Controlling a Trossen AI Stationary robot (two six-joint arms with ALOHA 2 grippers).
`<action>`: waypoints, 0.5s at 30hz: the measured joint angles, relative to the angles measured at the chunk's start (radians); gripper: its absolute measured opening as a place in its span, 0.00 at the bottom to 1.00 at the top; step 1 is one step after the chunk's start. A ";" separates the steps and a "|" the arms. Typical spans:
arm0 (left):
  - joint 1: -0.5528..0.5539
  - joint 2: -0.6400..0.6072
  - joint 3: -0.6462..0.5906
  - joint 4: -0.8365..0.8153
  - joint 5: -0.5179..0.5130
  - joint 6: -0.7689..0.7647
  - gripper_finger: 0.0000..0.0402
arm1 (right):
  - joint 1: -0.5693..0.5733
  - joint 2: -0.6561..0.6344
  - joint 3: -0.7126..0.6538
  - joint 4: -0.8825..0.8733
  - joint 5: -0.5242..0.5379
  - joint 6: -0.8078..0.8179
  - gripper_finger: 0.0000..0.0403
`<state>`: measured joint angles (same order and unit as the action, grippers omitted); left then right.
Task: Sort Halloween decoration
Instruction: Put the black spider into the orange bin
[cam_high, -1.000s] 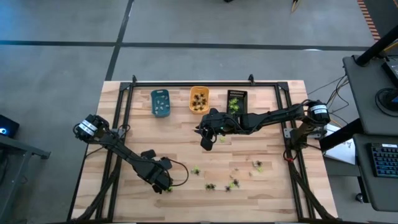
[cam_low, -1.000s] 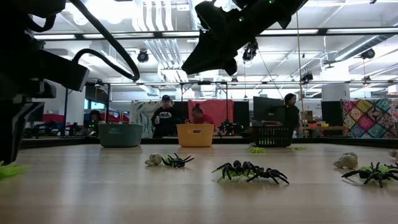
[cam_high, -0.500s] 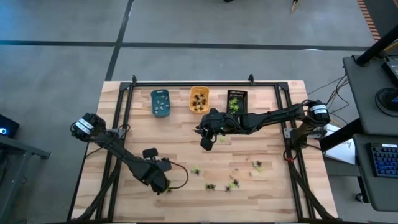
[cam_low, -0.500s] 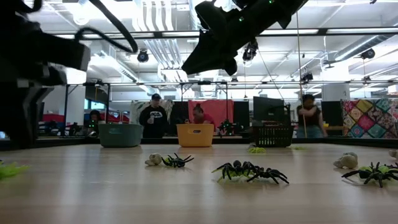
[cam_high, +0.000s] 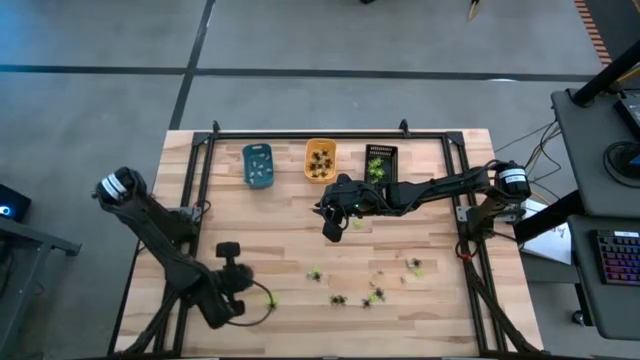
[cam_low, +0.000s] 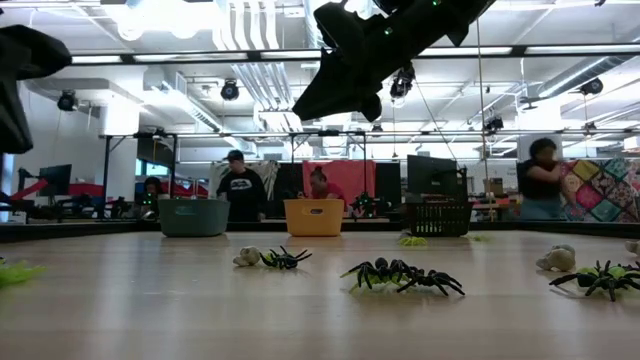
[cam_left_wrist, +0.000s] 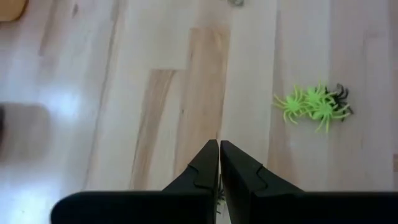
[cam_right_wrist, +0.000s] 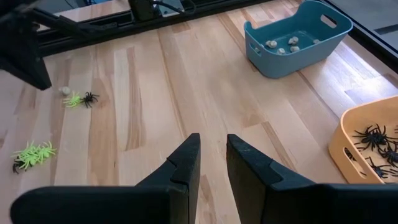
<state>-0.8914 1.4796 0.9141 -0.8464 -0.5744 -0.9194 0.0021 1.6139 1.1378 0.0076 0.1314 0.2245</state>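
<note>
Left gripper is rising, right gripper stands idle: left gripper (cam_left_wrist: 219, 163) pinched fully together and empty, right gripper (cam_right_wrist: 212, 163) slightly parted and empty, so the next move calls for opening over a green spider (cam_left_wrist: 311, 106).

spiders (cam_high: 374, 296) | blk/green/white | loose on front tabletop, some in trays

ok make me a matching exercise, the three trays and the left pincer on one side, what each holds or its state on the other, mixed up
1. blue tray
2. orange tray
3. black tray
4. left pincer

a. yellow-green spiders
b. shut, nothing between its fingers
c. pale whitish pieces
d. black spiders

Pairs: 1-c, 2-d, 3-a, 4-b
</note>
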 joint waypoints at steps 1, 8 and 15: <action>-0.008 -0.024 -0.028 0.023 -0.008 -0.010 0.00 | 0.000 0.000 0.000 0.000 0.000 0.000 0.17; -0.025 -0.150 -0.277 0.329 -0.009 0.025 0.00 | 0.000 0.000 0.000 0.004 0.000 0.000 0.17; -0.029 -0.208 -0.415 0.479 0.048 0.024 0.00 | 0.000 0.000 0.000 0.004 0.000 -0.062 0.17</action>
<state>-0.9208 1.2719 0.4988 -0.3669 -0.5260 -0.8958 0.0021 1.6142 1.1381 0.0120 0.1317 0.1621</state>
